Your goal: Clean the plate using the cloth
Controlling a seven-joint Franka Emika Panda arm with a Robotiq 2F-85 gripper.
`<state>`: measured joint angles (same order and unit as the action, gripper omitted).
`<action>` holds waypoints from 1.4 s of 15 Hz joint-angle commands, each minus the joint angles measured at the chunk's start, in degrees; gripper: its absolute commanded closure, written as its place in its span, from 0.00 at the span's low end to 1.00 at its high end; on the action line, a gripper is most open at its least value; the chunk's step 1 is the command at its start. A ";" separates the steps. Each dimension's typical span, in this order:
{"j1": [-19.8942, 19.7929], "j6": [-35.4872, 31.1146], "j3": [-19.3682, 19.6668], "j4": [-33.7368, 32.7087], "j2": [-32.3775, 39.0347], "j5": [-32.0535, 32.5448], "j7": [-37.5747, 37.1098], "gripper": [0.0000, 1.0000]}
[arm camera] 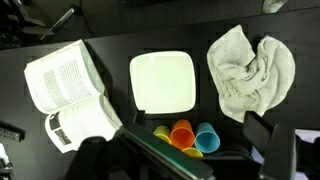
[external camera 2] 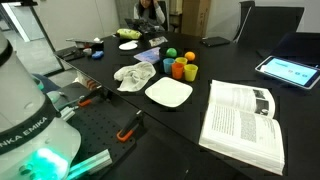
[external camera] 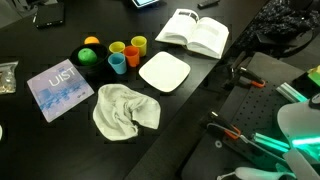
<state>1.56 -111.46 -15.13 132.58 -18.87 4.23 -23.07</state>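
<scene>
A white square plate (external camera: pixel 165 72) lies bare on the black table and shows in both exterior views (external camera 2: pixel 169 92) and in the wrist view (arm camera: pixel 163 82). A crumpled white cloth (external camera: pixel 124 110) (external camera 2: pixel 133 76) (arm camera: pixel 250 70) lies on the table beside it, apart from the plate. My gripper (arm camera: pixel 197 121) hangs high above the table near the plate's edge. Its dark fingers are spread wide and hold nothing. The gripper does not show in the exterior views.
Several coloured cups (external camera: pixel 125 55) (arm camera: pixel 182 137) stand next to the plate. An open book (external camera: pixel 195 32) (arm camera: pixel 70 90) lies on the plate's other side. A blue booklet (external camera: pixel 60 88) lies by the cloth. A black bowl with fruit (external camera: pixel 90 52) stands behind the cups. A tablet (external camera 2: pixel 290 68) lies further off.
</scene>
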 commanded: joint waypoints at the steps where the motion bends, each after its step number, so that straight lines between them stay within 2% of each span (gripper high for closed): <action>1: 1.51 -6.09 1.15 0.27 0.07 0.41 -0.57 0.00; 7: 3.04 -21.89 1.77 3.37 2.07 -3.11 0.69 0.00; 13: 4.27 -37.79 2.82 6.93 8.10 -6.58 3.32 0.00; 16: 5.35 -42.97 3.71 7.28 11.64 -9.85 6.67 0.00; 21: 6.93 -46.88 4.58 7.10 17.81 -16.44 14.08 0.00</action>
<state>6.88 -155.32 -11.64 140.17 -4.37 -8.42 -13.60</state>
